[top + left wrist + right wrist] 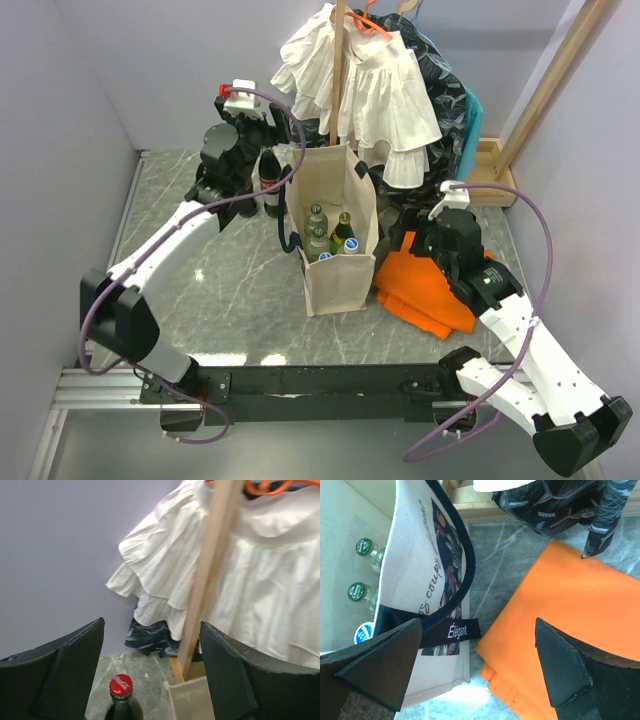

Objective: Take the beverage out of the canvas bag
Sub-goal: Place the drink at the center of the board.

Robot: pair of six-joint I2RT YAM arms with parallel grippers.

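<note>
Cola bottle [268,182] stood on bench [230,310], outside canvas bag [340,285], just beside it. Left gripper [151,625] spread wide above cap, empty. Right gripper [477,622] open beside bag. Removal looked done; green bottles [318,232] sat inside.

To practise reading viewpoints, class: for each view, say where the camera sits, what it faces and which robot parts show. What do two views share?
Top external: above, behind the arms, looking down on the table; both arms show.
Left wrist: over the cola bottle, facing the white garment; left gripper fingers show.
Right wrist: looking down on canvas bag and orange cloth; right gripper fingers show.
Shared: top and right wrist see bottles inside the bag.
</note>
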